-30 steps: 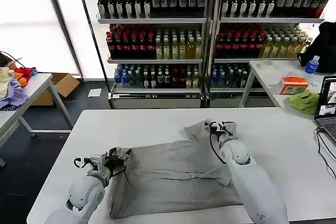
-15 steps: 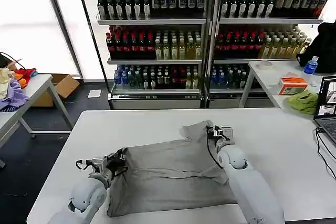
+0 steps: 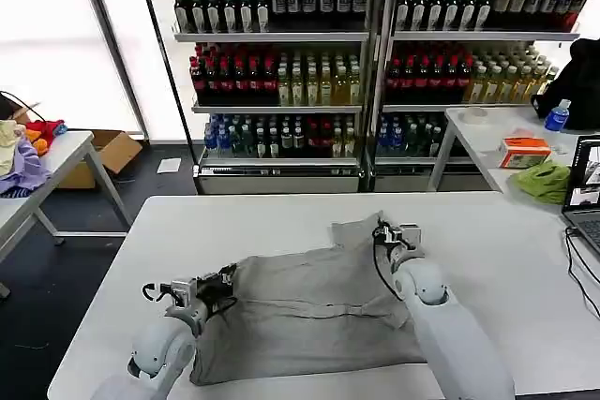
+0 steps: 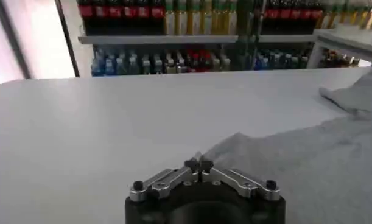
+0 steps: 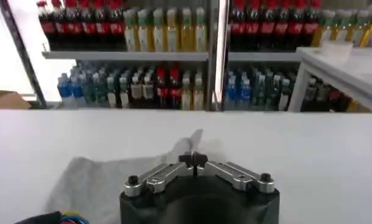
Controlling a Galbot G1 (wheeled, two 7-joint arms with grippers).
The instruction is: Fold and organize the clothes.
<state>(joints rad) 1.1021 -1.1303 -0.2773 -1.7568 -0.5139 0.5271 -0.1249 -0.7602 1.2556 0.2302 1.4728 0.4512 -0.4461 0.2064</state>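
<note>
One light grey shirt [image 3: 309, 311] of the clothes lies spread and partly folded on the white table [image 3: 234, 222]. My left gripper [image 3: 223, 282] is shut on the shirt's left edge, low over the table. The left wrist view shows the pinched grey cloth [image 4: 277, 152] running away from my left gripper [image 4: 198, 164]. My right gripper [image 3: 382, 231] is shut on the far right corner of the shirt, which stands up in a small peak. In the right wrist view, the grey cloth [image 5: 106, 173] sits between the closed tips of my right gripper [image 5: 193, 159].
A side table at right holds a lime-green cloth [image 3: 544, 181], an orange box [image 3: 524, 150], a blue bottle [image 3: 558, 116] and a laptop [image 3: 585, 196]. A coloured heap of fabric [image 3: 22, 152] lies on the left table. Shelves of bottles [image 3: 309, 53] stand behind.
The left gripper keeps its hold, and the right one has just closed on the shirt. The left one has shifted slightly right, the right one slightly nearer to me, and the shirt has bunched a little between them.
</note>
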